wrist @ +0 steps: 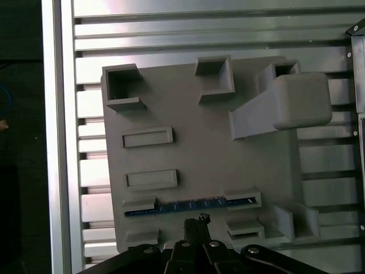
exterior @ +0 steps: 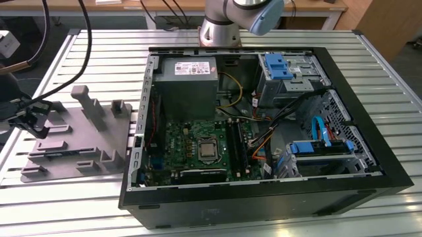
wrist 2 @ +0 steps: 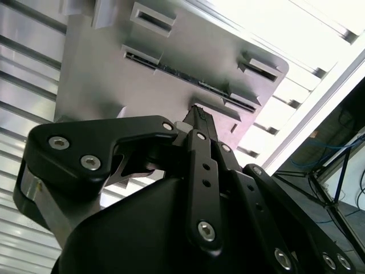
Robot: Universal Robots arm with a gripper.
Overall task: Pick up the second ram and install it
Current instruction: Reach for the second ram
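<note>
The second ram [wrist: 188,205] is a thin dark stick lying on edge between two holders of the grey fixture plate [wrist: 199,154]. In the second wrist view the ram [wrist 2: 182,77] runs along the same slot. My gripper [wrist: 197,220] hangs above the plate just beside the stick, apart from it, its fingers closed together on nothing. In the second wrist view the gripper [wrist 2: 199,117] points at the plate near the slot. In the exterior view the gripper [exterior: 31,121] is over the plate's [exterior: 79,143] edge at that view's left.
An open computer case [exterior: 264,197] lies on the slatted metal table [exterior: 369,59], with its motherboard [exterior: 197,148], cables and blue drive brackets [exterior: 277,66] exposed. The plate carries one tall upright post [exterior: 89,106]. The arm's base [exterior: 221,29] stands behind the case.
</note>
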